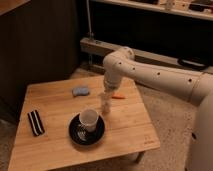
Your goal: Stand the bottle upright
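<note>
Wooden table [125,127], low and square, fills the lower left and centre of the frame. Bottle [105,105]: small, pale, at the centre of the frame, standing close to vertical on the tabletop's middle right part; whether its base rests fully on the wood cannot be told. Gripper [106,95]: at the end of the white arm [150,75] that reaches in from the right edge, pointed downward and directly over the bottle's top, touching or just above it; whether it is spread or clamped on the bottle cannot be told. Black saucer [75,134], just below and left of the bottle, carries a white cup [89,119]; the cup's rim sits near the bottle's base. Blue cloth-like item [80,91], up and left of the bottle, apart from it. Thin orange item [118,96], just right of the bottle, under the arm. Black striped bar [35,123], near the table's left edge, well apart. Dark shelving [150,30] across the top of the frame.
</note>
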Controlling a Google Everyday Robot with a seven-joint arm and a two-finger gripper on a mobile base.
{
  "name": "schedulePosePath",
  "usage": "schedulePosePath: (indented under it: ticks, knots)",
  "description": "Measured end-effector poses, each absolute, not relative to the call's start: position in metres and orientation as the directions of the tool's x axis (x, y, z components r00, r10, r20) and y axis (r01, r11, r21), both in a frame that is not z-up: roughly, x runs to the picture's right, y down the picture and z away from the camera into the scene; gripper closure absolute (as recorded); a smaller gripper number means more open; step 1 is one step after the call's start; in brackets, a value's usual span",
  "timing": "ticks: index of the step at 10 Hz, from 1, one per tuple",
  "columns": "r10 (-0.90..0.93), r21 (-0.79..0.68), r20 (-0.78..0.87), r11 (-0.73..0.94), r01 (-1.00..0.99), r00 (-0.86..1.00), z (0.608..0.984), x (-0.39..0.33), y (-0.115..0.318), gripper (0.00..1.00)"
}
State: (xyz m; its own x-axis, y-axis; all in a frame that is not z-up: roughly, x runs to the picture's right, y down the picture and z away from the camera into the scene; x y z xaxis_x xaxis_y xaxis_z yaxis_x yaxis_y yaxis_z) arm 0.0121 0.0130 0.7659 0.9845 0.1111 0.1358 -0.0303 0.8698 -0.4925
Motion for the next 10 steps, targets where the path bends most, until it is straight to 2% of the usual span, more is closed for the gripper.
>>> schedulePosePath:
  ticks: [6,10]
  knots:
    - [0.117,-0.505,0.136,0.863,-0.033,0.984,0.7690,0.0118,0.0167,0.61]
    - [0.118,-0.505,0.140,0.863,-0.032,0.983,0.7693,0.0095,0.0168,0.23]
